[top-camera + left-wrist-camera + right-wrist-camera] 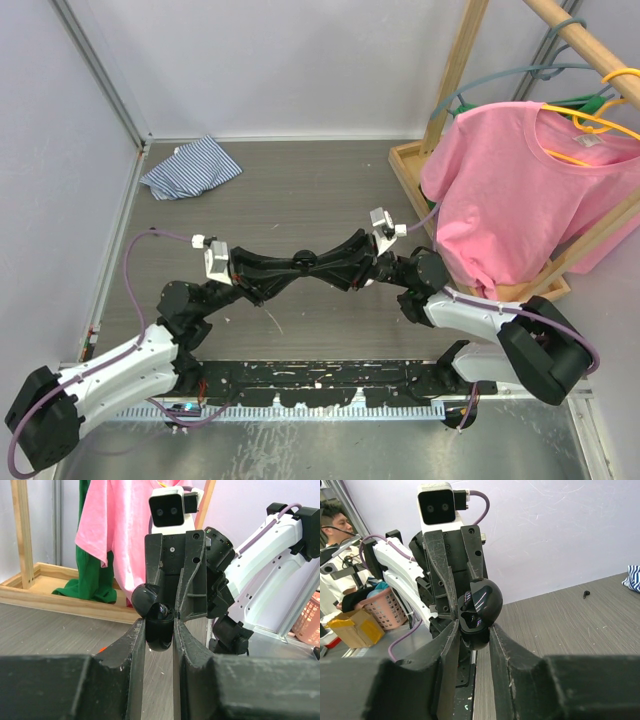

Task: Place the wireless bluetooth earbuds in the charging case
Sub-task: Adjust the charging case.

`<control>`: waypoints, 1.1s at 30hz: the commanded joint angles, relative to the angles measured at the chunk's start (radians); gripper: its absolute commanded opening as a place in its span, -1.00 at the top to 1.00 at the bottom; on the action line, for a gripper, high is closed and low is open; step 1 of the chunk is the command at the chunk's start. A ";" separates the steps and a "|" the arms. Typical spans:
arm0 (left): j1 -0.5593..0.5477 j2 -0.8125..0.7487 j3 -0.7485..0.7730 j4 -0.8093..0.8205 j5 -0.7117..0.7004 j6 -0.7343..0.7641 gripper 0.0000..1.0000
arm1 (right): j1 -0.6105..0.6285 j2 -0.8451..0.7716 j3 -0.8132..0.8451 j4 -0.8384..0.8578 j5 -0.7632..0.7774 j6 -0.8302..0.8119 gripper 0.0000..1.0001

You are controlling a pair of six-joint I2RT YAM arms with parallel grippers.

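Observation:
A glossy black round charging case (479,611) with its lid hinged open hangs above the table between both grippers, which meet tip to tip at the middle (308,266). My left gripper (159,632) is shut on the case (158,622) from one side. My right gripper (474,630) is opening around it from the other. The case's hollows shine, and I cannot tell whether an earbud sits in them. One tiny black earbud (586,594) lies on the table by the far wall, well away from both grippers. No white or red earbud shows.
A blue striped cloth (192,166) lies at the back left. A wooden rack (412,180) with a pink T-shirt (520,190) on a hanger stands at the right, and a green garment (90,582) hangs there too. A pink basket (382,611) stands off the table.

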 commanded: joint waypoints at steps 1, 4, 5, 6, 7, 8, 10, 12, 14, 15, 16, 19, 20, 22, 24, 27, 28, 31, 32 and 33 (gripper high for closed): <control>0.002 0.013 0.024 0.085 -0.005 -0.003 0.73 | 0.003 -0.017 0.023 0.026 -0.021 -0.023 0.28; 0.002 0.026 0.025 0.105 -0.015 -0.015 0.76 | 0.004 -0.010 0.025 0.026 -0.027 -0.024 0.20; 0.001 0.028 0.025 0.110 -0.019 -0.020 0.77 | 0.003 -0.008 0.026 0.026 -0.029 -0.023 0.18; 0.002 0.031 0.025 0.115 -0.021 -0.026 0.77 | 0.004 -0.006 0.026 0.026 -0.030 -0.024 0.16; 0.000 0.033 0.027 0.120 -0.020 -0.031 0.77 | 0.003 -0.003 0.026 0.026 -0.030 -0.024 0.15; 0.001 0.037 0.029 0.123 -0.022 -0.036 0.77 | 0.003 -0.001 0.027 0.028 -0.030 -0.024 0.14; 0.002 0.039 0.031 0.127 -0.022 -0.046 0.76 | 0.004 0.001 0.027 0.029 -0.028 -0.023 0.14; 0.001 0.041 0.031 0.129 -0.022 -0.049 0.76 | 0.006 0.004 0.030 0.031 -0.026 -0.020 0.14; 0.001 0.043 0.030 0.131 -0.025 -0.052 0.75 | 0.005 0.007 0.033 0.033 -0.024 -0.019 0.14; 0.000 0.044 0.030 0.134 -0.028 -0.055 0.76 | 0.005 0.009 0.034 0.037 -0.024 -0.017 0.14; 0.000 0.047 0.030 0.137 -0.027 -0.059 0.76 | 0.007 0.012 0.034 0.043 -0.023 -0.015 0.14; 0.000 0.060 0.030 0.157 -0.028 -0.073 0.75 | 0.007 0.022 0.034 0.066 -0.023 -0.005 0.17; 0.000 0.063 0.031 0.163 -0.027 -0.078 0.74 | 0.006 0.026 0.034 0.075 -0.023 0.001 0.18; 0.001 0.070 0.031 0.169 -0.025 -0.084 0.74 | 0.007 0.028 0.033 0.088 -0.022 0.007 0.19; 0.000 0.075 0.031 0.171 -0.024 -0.088 0.74 | 0.007 0.030 0.036 0.092 -0.019 0.009 0.19; -0.001 0.083 0.033 0.179 -0.024 -0.096 0.72 | 0.006 0.031 0.038 0.101 -0.017 0.010 0.19; -0.001 0.086 0.033 0.182 -0.023 -0.100 0.72 | 0.006 0.033 0.038 0.105 -0.017 0.010 0.20; -0.003 0.093 0.033 0.190 -0.024 -0.104 0.70 | 0.007 0.036 0.041 0.107 -0.019 0.015 0.29; -0.004 0.095 0.033 0.191 -0.025 -0.104 0.69 | 0.006 0.036 0.043 0.109 -0.020 0.016 0.33; -0.005 0.096 0.033 0.192 -0.028 -0.105 0.67 | 0.006 0.037 0.042 0.109 -0.021 0.016 0.38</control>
